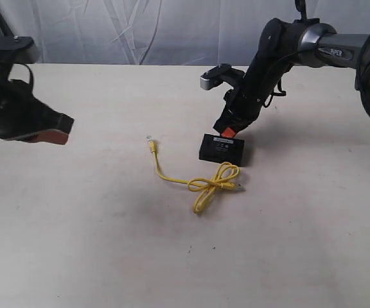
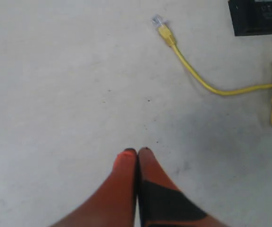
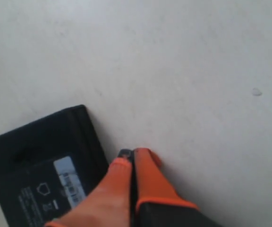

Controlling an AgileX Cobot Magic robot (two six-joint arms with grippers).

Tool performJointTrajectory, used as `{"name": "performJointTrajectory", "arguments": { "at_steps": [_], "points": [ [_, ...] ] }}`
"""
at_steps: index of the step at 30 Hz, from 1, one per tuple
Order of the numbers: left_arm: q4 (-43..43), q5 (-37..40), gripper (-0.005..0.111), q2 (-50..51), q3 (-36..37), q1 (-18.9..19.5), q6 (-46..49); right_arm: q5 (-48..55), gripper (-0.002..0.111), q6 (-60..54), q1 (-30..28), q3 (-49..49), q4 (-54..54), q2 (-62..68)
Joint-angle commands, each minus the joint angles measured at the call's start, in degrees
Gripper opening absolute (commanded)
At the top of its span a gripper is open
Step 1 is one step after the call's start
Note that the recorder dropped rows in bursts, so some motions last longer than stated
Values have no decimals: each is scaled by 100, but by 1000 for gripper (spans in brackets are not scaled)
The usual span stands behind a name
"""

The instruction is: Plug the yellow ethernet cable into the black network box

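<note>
Hanging beside black network box (image 3: 32, 156): right claw (image 3: 132, 153)

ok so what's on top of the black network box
A white label strip and tiny markings, nothing else. The shut right claw is beside the black network box, hiding part of its edge; the yellow ethernet cable lies alongside.

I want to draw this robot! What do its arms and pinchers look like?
The left arm and right arm are mostly black. The right arm has a silver section marked PIPER and thin black cables. The left gripper and right gripper each end in two pointed orange fingers with black patches.
</note>
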Motion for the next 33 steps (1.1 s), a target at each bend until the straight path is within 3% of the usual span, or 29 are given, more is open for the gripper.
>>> {"name": "performJointTrajectory", "arguments": {
  "at_steps": [1,3,5,9,11,15,18,21,25,28,33],
  "points": [
    [-60,160,0,750,-462,-376,-20,277,-1,-46,-18,6,-42,-17],
    [-74,112,3,1134,-795,-517,-20,277,-1,-46,-18,6,-132,-17],
    [-200,99,13,1452,-1142,-588,-20,293,-1,-46,-18,6,-144,-17],
    [-798,320,58,2230,-1839,-614,-40,293,-1,16,-18,6,-145,-17],
    [-981,529,67,2391,-2055,-614,-40,323,-1,16,-18,6,-145,-17],
    [-1585,794,68,2567,-2254,-614,171,381,-1,16,-18,6,-145,-17],
    [-1699,500,67,2582,-2254,-628,665,381,-1,16,-18,6,-145,-17],
    [-196,-265,56,2592,-2254,-966,-775,381,-1,16,-18,6,-145,-17],
    [1401,-294,61,2713,-2515,-1531,-2036,381,-1,16,-18,6,-145,-17],
    [2049,-109,65,3001,-2920,-1808,-2822,381,-1,16,-18,6,-145,-17],
    [2243,528,68,3577,-3603,-1861,-3518,399,-1,16,-18,6,-157,-17]
  ]
}}
